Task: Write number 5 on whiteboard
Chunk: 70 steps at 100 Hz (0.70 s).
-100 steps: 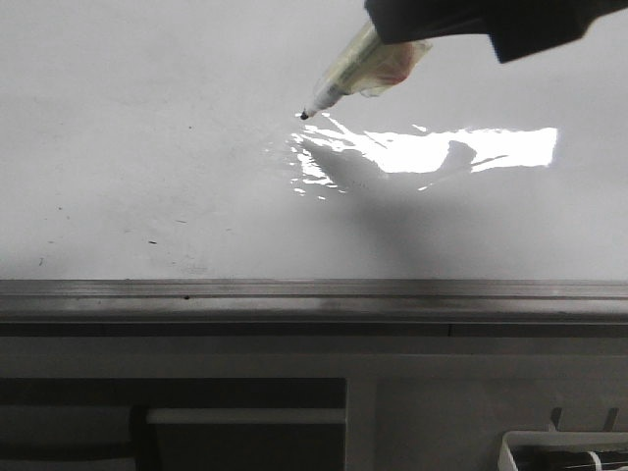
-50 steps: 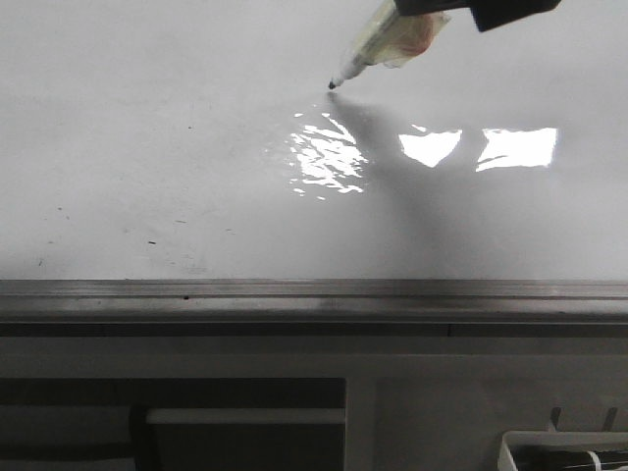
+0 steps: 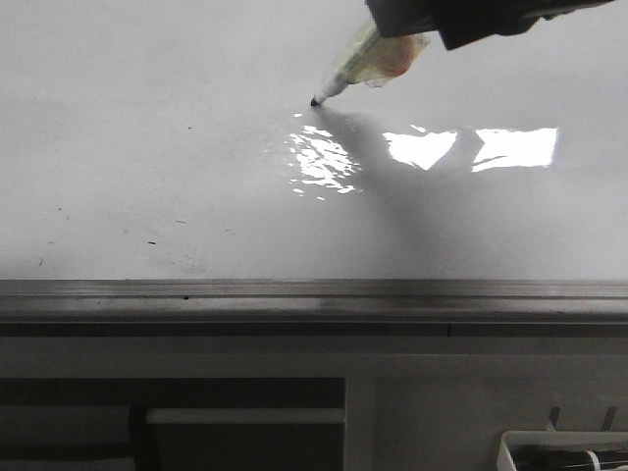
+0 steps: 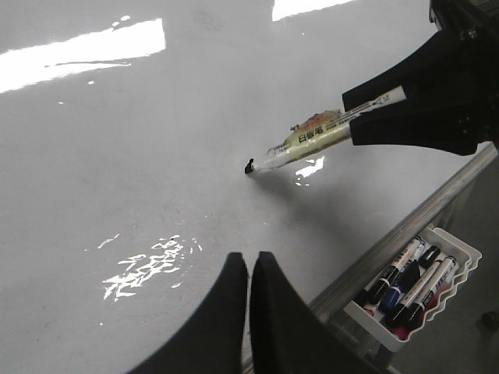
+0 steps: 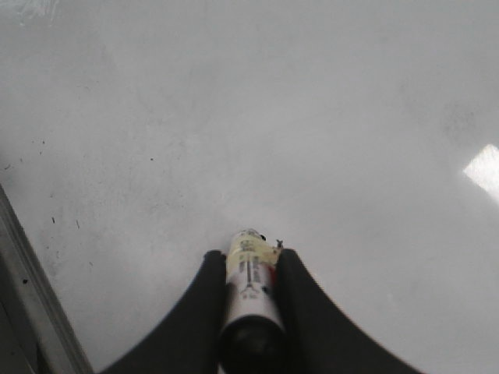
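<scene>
The whiteboard (image 3: 147,118) is a glossy white sheet with glare patches that fills most of the front view. My right gripper (image 3: 407,22) comes in from the top right, shut on a pale yellow-labelled marker (image 3: 368,57). The marker's black tip (image 3: 315,101) sits at the board surface where its shadow meets it. The right wrist view shows the marker (image 5: 251,273) squeezed between both fingers. My left gripper (image 4: 249,261) hovers over the board's near part, shut and empty, with the marker (image 4: 312,136) further off. The number 5 is out of view.
A grey metal rim (image 3: 314,294) borders the board's near edge. Below it is a dark cabinet front with a pale handle bar (image 3: 245,416). A white tray (image 4: 460,248) with several markers hangs below the rim at the right. Tiny dark specks (image 3: 152,241) dot the board.
The marker tip first slid away and to the right. It has since come back partway left and nearer. The right gripper moved with it, and the left gripper shows no change.
</scene>
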Motion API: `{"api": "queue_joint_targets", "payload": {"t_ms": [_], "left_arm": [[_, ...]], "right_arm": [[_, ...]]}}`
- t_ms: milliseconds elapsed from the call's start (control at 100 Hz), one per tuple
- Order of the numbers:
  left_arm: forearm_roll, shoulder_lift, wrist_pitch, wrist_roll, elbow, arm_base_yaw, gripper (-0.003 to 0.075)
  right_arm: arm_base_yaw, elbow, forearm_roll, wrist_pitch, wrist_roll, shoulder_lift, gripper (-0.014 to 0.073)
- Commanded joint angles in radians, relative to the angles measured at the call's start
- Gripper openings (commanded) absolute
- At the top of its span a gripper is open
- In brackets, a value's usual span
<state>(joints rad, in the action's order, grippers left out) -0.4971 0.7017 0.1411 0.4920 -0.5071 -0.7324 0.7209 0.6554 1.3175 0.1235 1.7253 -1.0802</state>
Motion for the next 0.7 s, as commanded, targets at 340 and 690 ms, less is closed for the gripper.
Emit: {"api": "queue_joint_targets", "payload": {"t_ms": [340, 690], "left_arm": [[-0.014, 0.002, -0.060, -0.008, -0.025, 0.003, -0.0020], [-0.014, 0.002, -0.060, -0.008, -0.025, 0.003, -0.0020]], "right_arm": [[-0.003, -0.049, 0.046, 0.032, 0.011, 0.004, -0.0051], [-0.003, -0.049, 0.088, 0.148, 0.024, 0.045, -0.0052]]}}
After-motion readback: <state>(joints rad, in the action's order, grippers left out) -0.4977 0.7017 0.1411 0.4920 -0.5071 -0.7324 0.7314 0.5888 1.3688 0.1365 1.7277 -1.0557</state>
